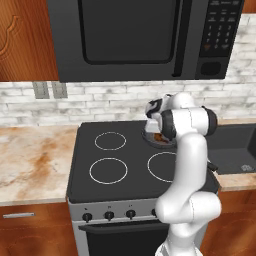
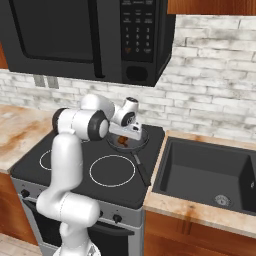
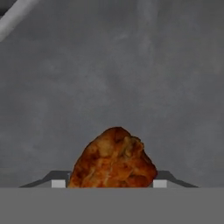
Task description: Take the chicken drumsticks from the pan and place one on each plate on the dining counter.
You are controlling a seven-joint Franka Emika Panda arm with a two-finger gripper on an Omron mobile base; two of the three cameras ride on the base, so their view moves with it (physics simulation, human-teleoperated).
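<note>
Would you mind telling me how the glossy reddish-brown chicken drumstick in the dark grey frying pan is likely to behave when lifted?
The glossy reddish-brown chicken drumstick looks lumpy and solid, so it probably stays stiff rather than sagging. Its shiny surface suggests it may slip between the gripper fingers. Small beside the dark grey frying pan, it is likely light.

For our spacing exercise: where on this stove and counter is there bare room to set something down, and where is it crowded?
Free: the two left burners, and the counter left of the stove. Crowded: the back right burner, where the pan sits under the gripper closing around a drumstick.
</note>
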